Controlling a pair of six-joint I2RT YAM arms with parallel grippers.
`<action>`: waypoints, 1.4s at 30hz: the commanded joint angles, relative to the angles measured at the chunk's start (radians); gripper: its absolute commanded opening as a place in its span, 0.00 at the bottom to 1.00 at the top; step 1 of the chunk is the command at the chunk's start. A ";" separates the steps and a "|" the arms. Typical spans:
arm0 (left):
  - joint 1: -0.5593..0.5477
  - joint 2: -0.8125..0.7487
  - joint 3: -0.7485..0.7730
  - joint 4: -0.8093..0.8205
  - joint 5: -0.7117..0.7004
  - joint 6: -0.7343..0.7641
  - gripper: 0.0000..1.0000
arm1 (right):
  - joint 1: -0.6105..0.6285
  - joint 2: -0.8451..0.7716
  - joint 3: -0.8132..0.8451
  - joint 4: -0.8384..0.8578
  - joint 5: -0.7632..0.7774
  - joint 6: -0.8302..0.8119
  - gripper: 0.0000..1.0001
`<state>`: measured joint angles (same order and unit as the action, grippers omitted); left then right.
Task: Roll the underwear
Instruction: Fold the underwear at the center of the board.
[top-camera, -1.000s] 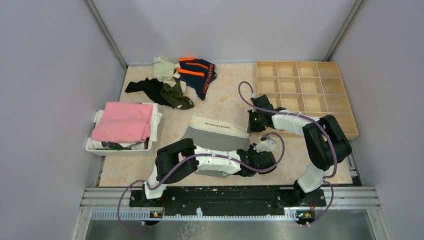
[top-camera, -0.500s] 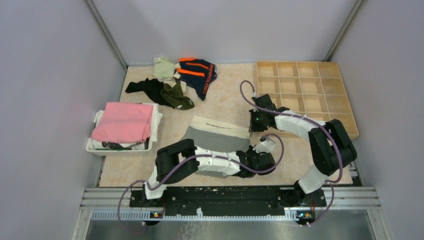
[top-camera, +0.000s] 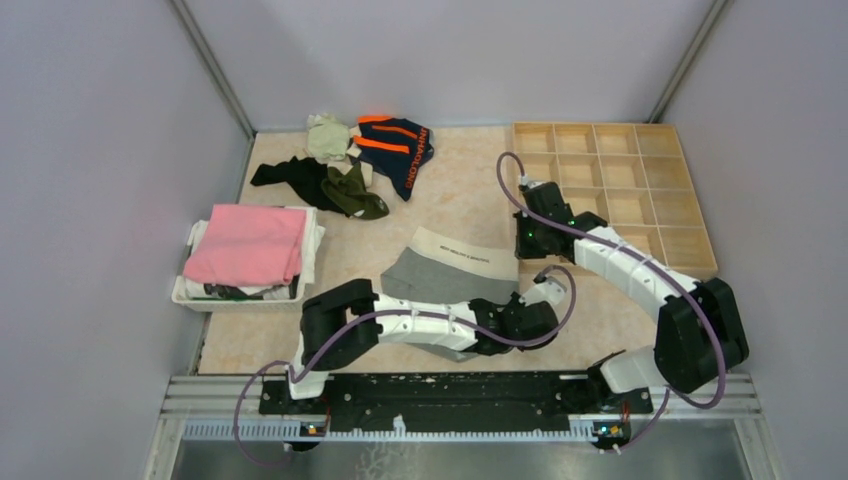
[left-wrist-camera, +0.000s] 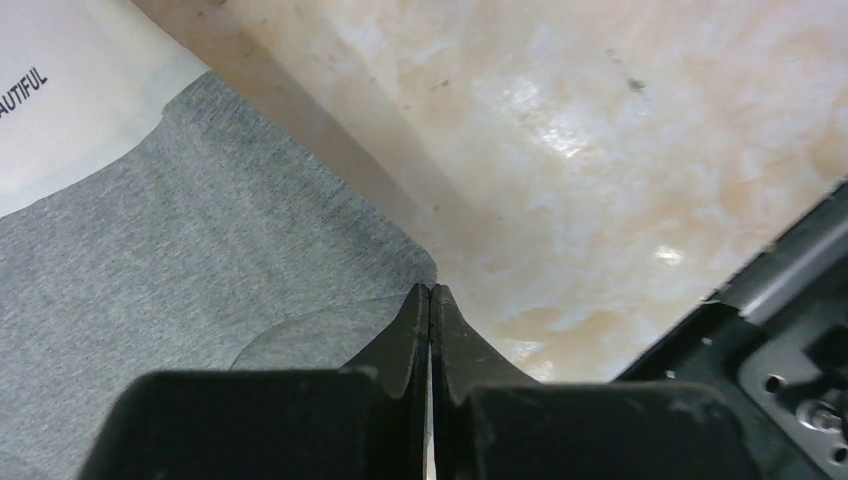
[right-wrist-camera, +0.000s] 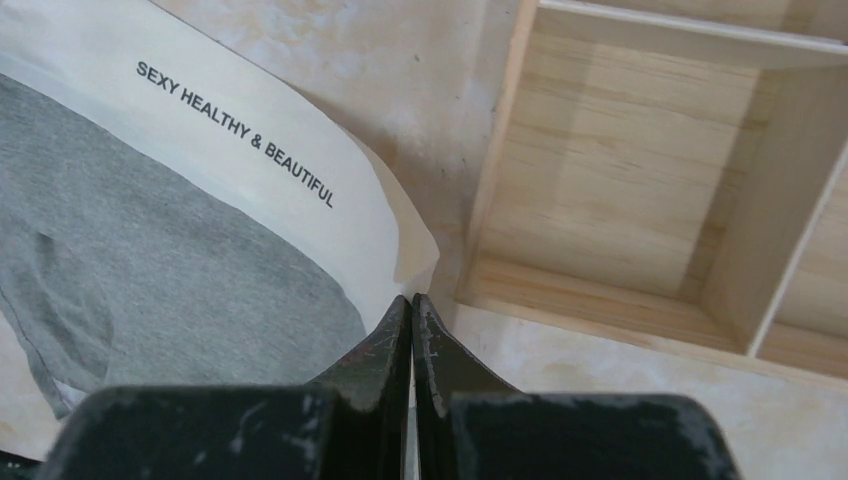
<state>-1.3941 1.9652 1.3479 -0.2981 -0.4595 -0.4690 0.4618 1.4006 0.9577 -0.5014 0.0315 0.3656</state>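
Observation:
The grey underwear (top-camera: 440, 278) with a white lettered waistband (right-wrist-camera: 240, 150) lies spread out at the table's middle. My left gripper (left-wrist-camera: 430, 290) is shut on the near right corner of its grey leg (left-wrist-camera: 200, 230); from above it (top-camera: 518, 312) sits at the cloth's near right side. My right gripper (right-wrist-camera: 413, 297) is shut on the waistband's right corner, which is lifted a little beside the wooden tray; from above it (top-camera: 522, 250) is at the cloth's far right. More underwear lies at the back left: navy with orange stripes (top-camera: 395, 145), olive green (top-camera: 355, 192) and a dark one (top-camera: 290, 175).
A wooden tray (top-camera: 610, 190) of square compartments stands at the back right, its near left wall (right-wrist-camera: 500, 180) right next to my right gripper. A white basket (top-camera: 185, 290) with a folded pink cloth (top-camera: 247, 243) stands at the left. A pale green cloth (top-camera: 327, 135) lies at the back.
My left gripper shut on the grey leg corner. Both arms then shifted right, dragging the grey underwear right and turning it a little; the right arm's elbow swung out to the right.

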 joint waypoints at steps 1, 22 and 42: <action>-0.005 -0.068 0.050 0.053 0.067 0.003 0.00 | -0.007 -0.075 0.011 -0.072 0.084 -0.032 0.00; 0.139 -0.382 -0.242 0.167 0.137 -0.022 0.00 | 0.006 -0.080 0.110 -0.077 -0.110 0.034 0.00; 0.334 -0.688 -0.524 0.075 0.099 0.026 0.00 | 0.084 0.283 0.344 0.085 -0.173 0.181 0.00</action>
<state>-1.0840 1.3289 0.8627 -0.2016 -0.3275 -0.4641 0.5285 1.6333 1.2312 -0.4923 -0.1112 0.5095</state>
